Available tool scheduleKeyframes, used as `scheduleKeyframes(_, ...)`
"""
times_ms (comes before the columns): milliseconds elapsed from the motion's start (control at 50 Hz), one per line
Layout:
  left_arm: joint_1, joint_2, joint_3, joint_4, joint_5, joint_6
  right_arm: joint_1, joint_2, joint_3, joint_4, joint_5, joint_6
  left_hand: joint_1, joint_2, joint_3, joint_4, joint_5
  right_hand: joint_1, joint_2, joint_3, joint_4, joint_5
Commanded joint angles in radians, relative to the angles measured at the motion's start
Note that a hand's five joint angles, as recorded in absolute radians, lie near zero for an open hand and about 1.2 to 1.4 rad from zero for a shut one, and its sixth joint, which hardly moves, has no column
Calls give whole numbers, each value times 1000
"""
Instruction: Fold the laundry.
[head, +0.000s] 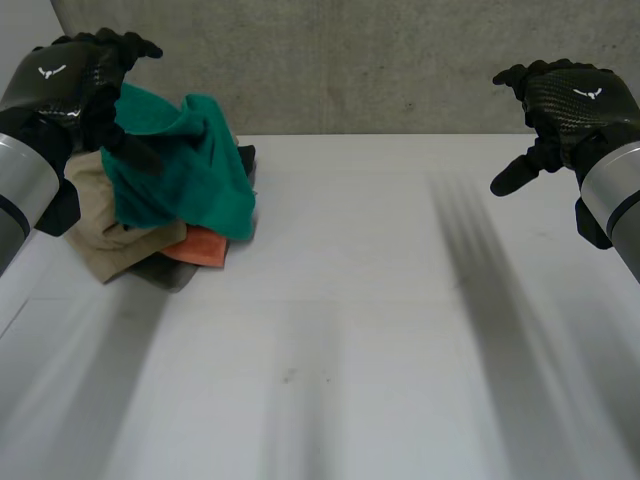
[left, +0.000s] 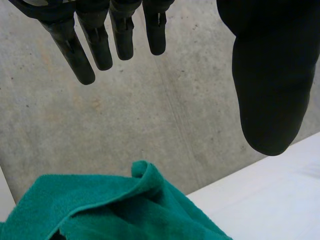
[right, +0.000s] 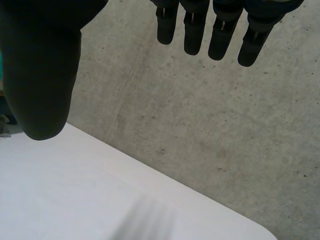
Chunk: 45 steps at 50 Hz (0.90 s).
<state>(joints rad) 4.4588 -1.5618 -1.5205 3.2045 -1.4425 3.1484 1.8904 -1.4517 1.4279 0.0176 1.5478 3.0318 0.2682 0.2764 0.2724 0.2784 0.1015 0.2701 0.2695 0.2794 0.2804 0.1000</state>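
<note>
With left hand (head: 82, 82) and right hand (head: 572, 100) both open and empty, the left should pinch the green towel (head: 195, 165) cleanly by its top fold.

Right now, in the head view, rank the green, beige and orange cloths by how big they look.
1. Green cloth.
2. Beige cloth.
3. Orange cloth.
The green one covers parts of the other two, so only visible area counts.

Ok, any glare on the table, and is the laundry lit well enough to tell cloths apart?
Head view: no glare on the table; green cloth, beige cloth and orange cloth read clearly, the dark cloth under them less so. Left wrist view: green cloth's folds shade darker. Right wrist view: right hand is flat black against the grey wall.
</note>
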Motion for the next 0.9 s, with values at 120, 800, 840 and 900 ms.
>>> scheduleKeyframes(120,24,-75,62,37,5,-1,1,2,0,-2,0,-1,-94,-102,-98,-104,-102,-96,-95,-105,-106,-100)
scheduleKeyframes(800,111,-781,741,153,162,156,-2,88,-1,-21,2,-82,1128,1120,1124,1118,1120,-96,-95,-105,-106,-100)
scheduleKeyframes(840,82,-669,693,179,162,134,-4,86,-4,-21,2,-82,1128,1120,1124,1118,1120,-96,-95,-105,-106,-100)
scheduleKeyframes(900,40,-581,629,236,165,87,-4,86,-7,-21,2,-82,1128,1120,1124,1118,1120,-96,-95,-105,-106,-100)
